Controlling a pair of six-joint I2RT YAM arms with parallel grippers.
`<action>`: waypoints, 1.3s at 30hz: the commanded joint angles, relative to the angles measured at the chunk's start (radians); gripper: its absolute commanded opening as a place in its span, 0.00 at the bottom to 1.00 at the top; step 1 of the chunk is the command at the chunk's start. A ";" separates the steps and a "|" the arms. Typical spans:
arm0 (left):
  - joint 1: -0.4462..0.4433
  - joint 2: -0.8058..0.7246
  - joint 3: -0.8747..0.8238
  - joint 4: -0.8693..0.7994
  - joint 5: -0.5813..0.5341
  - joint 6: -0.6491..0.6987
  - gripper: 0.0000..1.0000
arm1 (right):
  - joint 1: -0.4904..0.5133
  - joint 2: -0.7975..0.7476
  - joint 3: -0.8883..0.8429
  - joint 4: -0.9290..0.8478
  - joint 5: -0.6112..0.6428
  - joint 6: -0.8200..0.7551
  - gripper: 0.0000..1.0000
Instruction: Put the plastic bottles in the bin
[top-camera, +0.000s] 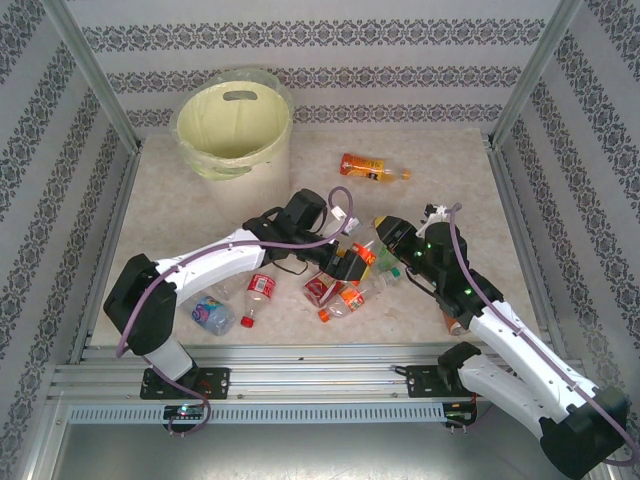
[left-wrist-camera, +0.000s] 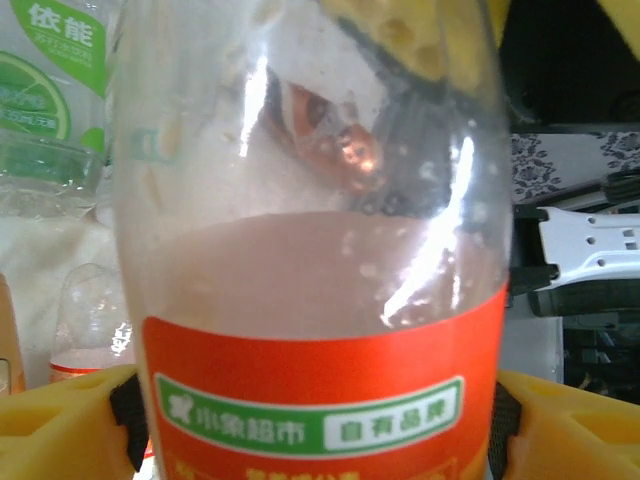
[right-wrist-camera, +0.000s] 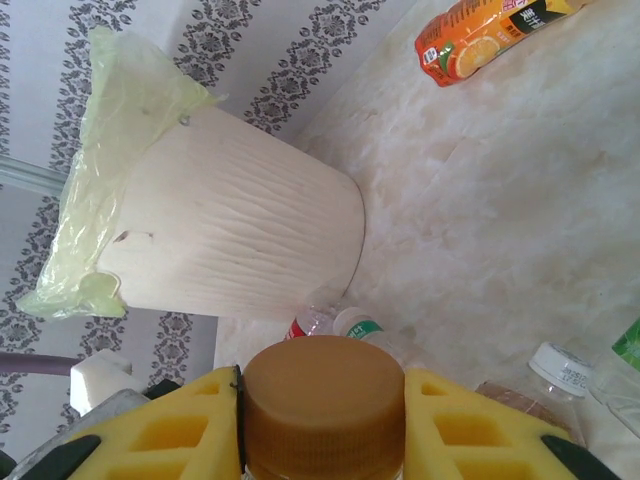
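Note:
My left gripper (left-wrist-camera: 320, 430) is closing on a clear bottle with an orange-red label (left-wrist-camera: 310, 380); its yellow fingers (left-wrist-camera: 60, 425) are at both sides of the label. In the top view this gripper (top-camera: 350, 263) is above the bottle pile at the table's middle front. My right gripper (right-wrist-camera: 322, 420) is shut on the brown cap (right-wrist-camera: 322, 400) of a bottle, its body hidden below; from above it (top-camera: 386, 240) is just right of the left one. The pale-yellow bin (top-camera: 232, 125) with its clear liner stands at the back left. An orange juice bottle (top-camera: 372, 168) lies alone behind the grippers.
More bottles lie near the front: a red-labelled one (top-camera: 260, 293), a crushed blue one (top-camera: 212, 315), an orange-capped one (top-camera: 350, 298). The right wrist view has the bin's wall (right-wrist-camera: 240, 230), two bottles by its foot (right-wrist-camera: 350, 325) and a white cap (right-wrist-camera: 560, 365). Frame posts border the table.

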 joint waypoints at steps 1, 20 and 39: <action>-0.002 -0.009 0.020 0.034 0.042 0.011 0.73 | 0.010 0.000 0.028 0.035 -0.002 -0.012 0.33; 0.042 -0.060 0.007 0.068 0.041 0.011 0.48 | 0.010 -0.132 -0.014 -0.019 -0.018 -0.092 0.82; 0.106 -0.134 0.241 -0.226 -0.220 0.177 0.51 | -0.003 -0.197 0.391 -0.356 -0.224 -0.695 0.98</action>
